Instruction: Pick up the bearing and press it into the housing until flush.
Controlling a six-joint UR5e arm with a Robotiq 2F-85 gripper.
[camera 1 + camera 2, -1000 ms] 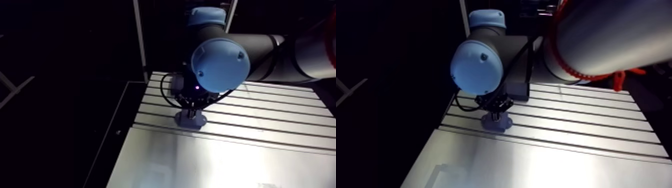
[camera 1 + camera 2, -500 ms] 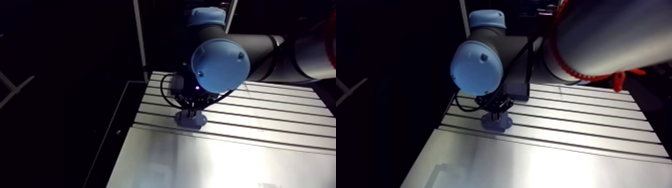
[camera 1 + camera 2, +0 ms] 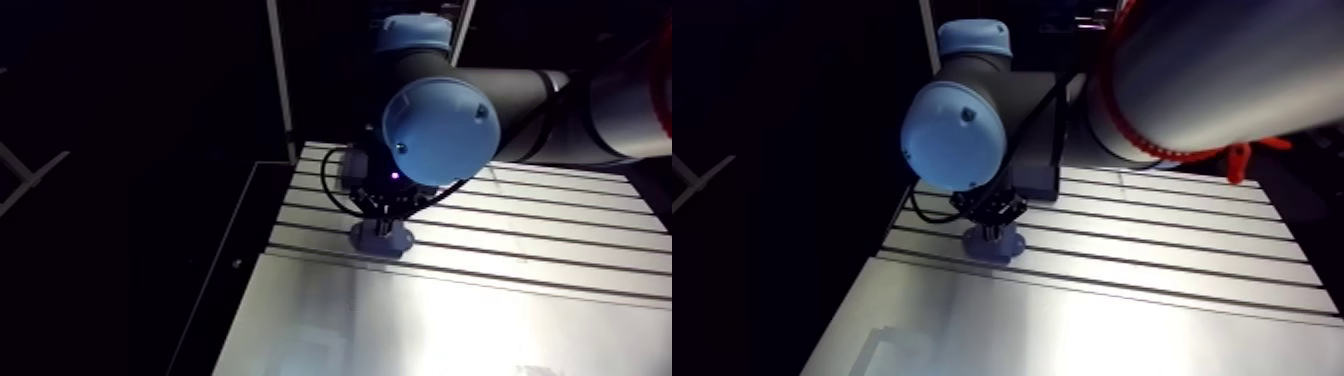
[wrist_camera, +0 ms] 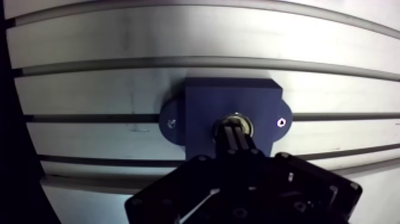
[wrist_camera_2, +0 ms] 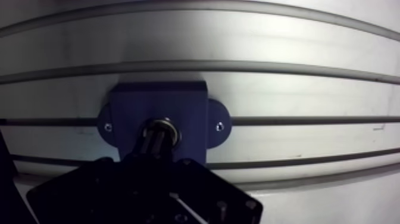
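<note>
Bearing (image 4: 239, 117) | seated in housing (image 4: 202, 101) | end effector (image 4: 233, 130) closed narrow, tips apparently touching bearing

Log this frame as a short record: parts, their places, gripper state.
housing: dark blue block with two side ears, lying on the slotted table
bearing: metal ring sitting in the housing's centre hole
gripper: fingers together, tips on the bearing
flush: cannot tell

No legible text or markings anywhere
</note>
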